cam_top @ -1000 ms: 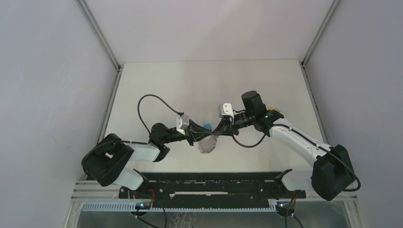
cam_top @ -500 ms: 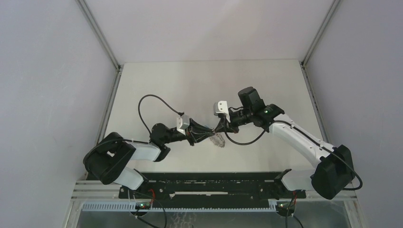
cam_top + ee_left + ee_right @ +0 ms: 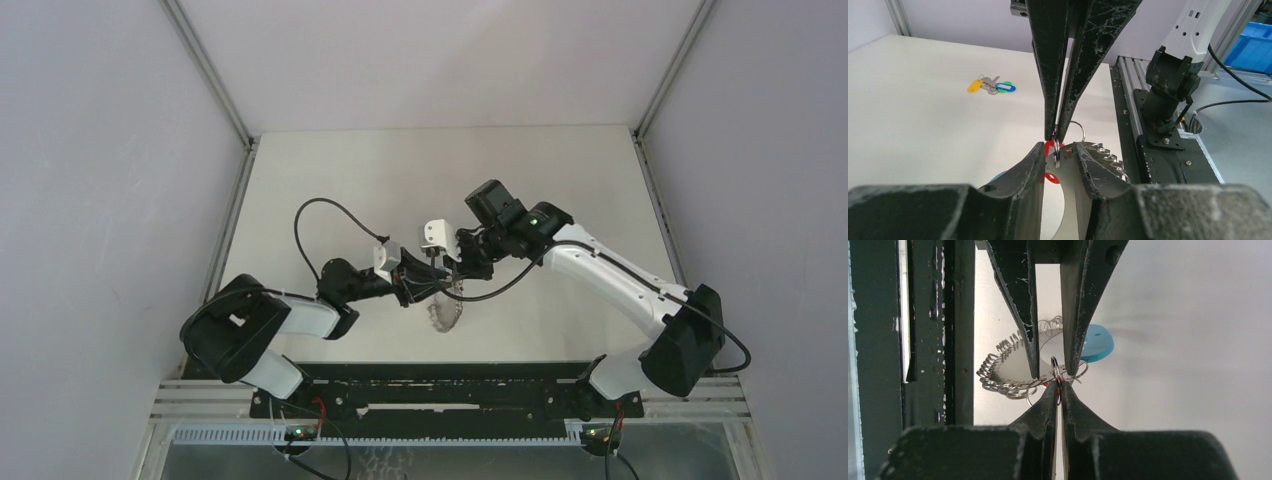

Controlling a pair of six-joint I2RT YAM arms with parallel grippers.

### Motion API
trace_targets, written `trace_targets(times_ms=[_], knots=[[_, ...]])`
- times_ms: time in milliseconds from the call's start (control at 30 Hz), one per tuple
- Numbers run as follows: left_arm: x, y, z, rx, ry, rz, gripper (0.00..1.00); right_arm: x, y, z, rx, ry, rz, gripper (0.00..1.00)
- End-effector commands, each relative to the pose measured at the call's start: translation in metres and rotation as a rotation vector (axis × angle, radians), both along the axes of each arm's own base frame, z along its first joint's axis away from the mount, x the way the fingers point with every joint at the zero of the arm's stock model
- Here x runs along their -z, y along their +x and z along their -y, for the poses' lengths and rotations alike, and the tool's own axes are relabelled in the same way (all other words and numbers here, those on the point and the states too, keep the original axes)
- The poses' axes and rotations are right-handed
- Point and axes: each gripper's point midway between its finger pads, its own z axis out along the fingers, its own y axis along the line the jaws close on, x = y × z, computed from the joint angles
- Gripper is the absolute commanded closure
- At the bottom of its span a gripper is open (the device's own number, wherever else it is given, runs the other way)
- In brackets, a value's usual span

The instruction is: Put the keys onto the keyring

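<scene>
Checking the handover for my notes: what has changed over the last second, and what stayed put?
The right arm swung leftward, and the right gripper closed on the small silver ring beside the red-headed key. The left gripper opened, letting go. The left arm stayed roughly in place, while the flat grey plate edged with small wire rings hanging below the grippers swung.

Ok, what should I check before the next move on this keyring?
1. Right gripper shut on the small ring: ok.
2. Left gripper jaws apart, one on either side of that ring: ok.
3. Red key threaded onto the ring: cannot tell.
4. Keyring hanging beside the pinch, rings untangled: cannot tell.
5. Loose keys lying on the table, away from both grippers: ok.
</scene>
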Motion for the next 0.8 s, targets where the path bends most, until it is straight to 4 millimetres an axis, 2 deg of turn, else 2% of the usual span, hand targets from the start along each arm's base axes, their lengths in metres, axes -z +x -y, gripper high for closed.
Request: trace_targets(times_ms=[0,167,467,633,767], knots=[[-0.005,0.004,0.004,0.014,-0.015,0.022,0.71,-0.011,0.004,0.001,0.008,-0.045,0.043,1.0],[-0.003,0.004,0.006,0.028,-0.009,0.016,0.8,-0.009,0.003,-0.003,0.002,-0.063,0.042,1.0],[-0.004,0.002,0.007,0.044,-0.009,0.014,0.82,-0.008,0.0,-0.014,-0.017,-0.087,0.049,1.0],[-0.003,0.001,0.008,0.053,-0.006,0.014,0.99,-0.011,-0.001,-0.019,-0.024,-0.087,0.05,1.0],[-0.006,0.002,0.002,0.014,-0.016,0.037,1.0,-0.012,0.004,-0.011,0.027,-0.092,0.069,0.99]])
